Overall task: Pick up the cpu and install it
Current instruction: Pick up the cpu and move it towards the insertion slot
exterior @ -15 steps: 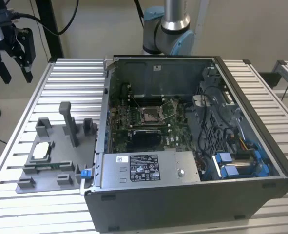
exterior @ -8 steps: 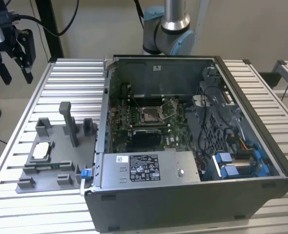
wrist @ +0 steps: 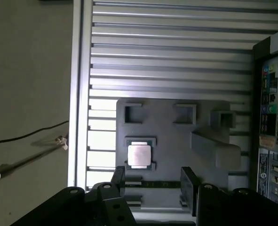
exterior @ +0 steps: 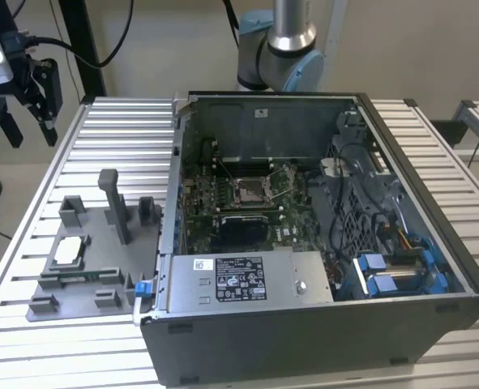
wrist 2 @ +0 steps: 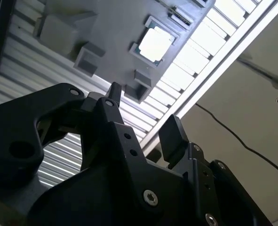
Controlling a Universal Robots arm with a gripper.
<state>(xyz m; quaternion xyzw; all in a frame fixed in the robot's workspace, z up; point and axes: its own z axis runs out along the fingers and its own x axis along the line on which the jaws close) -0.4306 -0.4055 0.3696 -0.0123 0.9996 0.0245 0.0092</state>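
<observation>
The grey fixture tray [exterior: 93, 243] rests on the slatted table [exterior: 61, 350], just beside the open computer case [exterior: 304, 340]. The cpu [exterior: 69, 252] lies flat in a square recess of the tray (pale metal top facing up), with grey plastic blocks [exterior: 79, 211] standing nearby. Inside the case, the motherboard [exterior: 198, 203] carries the metal-framed socket [exterior: 250, 191], and a power supply [exterior: 247, 279] sits along the near wall. The gripper [exterior: 32, 130] hangs raised at the exterior view's left, well apart from the cpu. In the first wrist view its fingers [wrist: 188, 186] stand apart with nothing between them, and the cpu lies beyond the fingertips.
</observation>
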